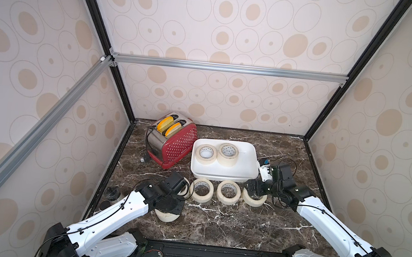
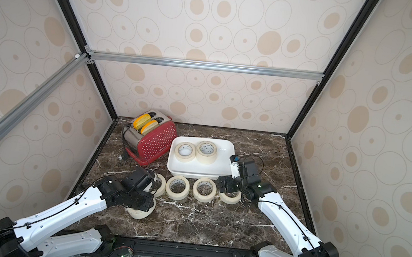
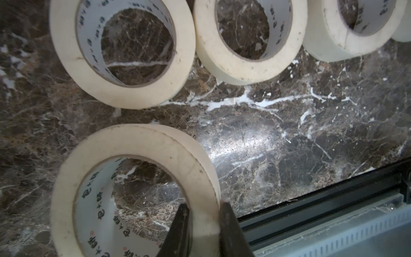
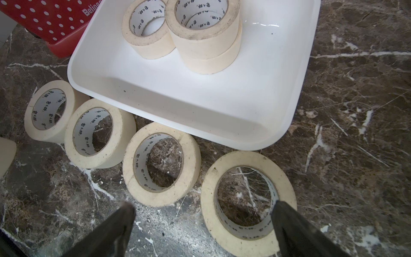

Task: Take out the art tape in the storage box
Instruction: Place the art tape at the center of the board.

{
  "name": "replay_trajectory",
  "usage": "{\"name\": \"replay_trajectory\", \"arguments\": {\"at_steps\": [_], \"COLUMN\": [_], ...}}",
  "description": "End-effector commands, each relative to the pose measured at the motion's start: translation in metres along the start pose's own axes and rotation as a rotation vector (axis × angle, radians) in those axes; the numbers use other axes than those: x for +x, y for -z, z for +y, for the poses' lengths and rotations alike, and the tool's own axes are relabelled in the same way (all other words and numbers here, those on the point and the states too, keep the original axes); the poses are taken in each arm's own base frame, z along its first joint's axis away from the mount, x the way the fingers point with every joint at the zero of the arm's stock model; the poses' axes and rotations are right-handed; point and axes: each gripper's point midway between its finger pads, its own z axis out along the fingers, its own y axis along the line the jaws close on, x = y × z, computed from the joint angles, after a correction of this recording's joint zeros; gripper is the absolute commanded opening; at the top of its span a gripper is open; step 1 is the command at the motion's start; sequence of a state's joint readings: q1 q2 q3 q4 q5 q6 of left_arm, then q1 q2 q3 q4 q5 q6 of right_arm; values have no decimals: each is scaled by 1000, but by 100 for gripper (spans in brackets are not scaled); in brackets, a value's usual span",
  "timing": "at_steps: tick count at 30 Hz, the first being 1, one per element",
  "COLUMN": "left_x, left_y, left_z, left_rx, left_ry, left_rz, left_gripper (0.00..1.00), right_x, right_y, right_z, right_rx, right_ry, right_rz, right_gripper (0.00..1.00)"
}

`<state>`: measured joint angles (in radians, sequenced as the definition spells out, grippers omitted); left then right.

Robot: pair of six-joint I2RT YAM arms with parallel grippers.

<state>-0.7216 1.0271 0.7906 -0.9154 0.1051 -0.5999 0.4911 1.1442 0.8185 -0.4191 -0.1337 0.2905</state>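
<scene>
One art tape roll [image 3: 138, 142] is pinched by its wall in my left jaws at 7 o'clock, low over the surface [image 1: 229, 222]. Four rolls [image 1: 227, 201] lie in a row at centre, in front of the storage box [image 1: 245, 169] at 12 o'clock, which holds three more [image 1: 227, 161], two of them stacked. My right jaws stand wide and empty at 3 o'clock over the row's end roll [image 4: 244, 159]. Reaching into the box, I judge I could clip that roll or topple the stack.

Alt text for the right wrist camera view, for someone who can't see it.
Open right gripper hangs by the nearest of four tape rolls lined up on the marble table. Beyond them, the storage box holds three more rolls, two stacked.
</scene>
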Motion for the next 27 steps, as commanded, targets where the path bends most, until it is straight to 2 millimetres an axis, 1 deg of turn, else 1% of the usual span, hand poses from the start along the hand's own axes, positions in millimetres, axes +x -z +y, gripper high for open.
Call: {"name": "replay_trajectory", "arguments": {"at_steps": [1, 10, 14, 17, 22, 27], "left_x": [5, 1, 1, 1, 1, 2], "left_y": [-2, -39, -49, -57, -64, -62], "left_z": [-6, 0, 6, 7, 8, 11], "left_rx": [10, -34, -61, -68, -81, -87], "left_ry": [-4, 20, 21, 25, 19, 19], "left_rz": [27, 23, 13, 13, 25, 12], "left_gripper": [8, 10, 11, 14, 24, 40], "right_x": [-10, -9, -9, -8, -7, -7], "right_y": [3, 6, 7, 7, 7, 9], "right_z": [1, -2, -4, -5, -5, -7], "right_rx": [-8, 1, 4, 5, 5, 14], "right_ry": [5, -1, -3, -6, -9, -5], "right_rz": [-20, -23, -22, -22, -18, -21], "right_gripper": [100, 100, 100, 100, 100, 100]}}
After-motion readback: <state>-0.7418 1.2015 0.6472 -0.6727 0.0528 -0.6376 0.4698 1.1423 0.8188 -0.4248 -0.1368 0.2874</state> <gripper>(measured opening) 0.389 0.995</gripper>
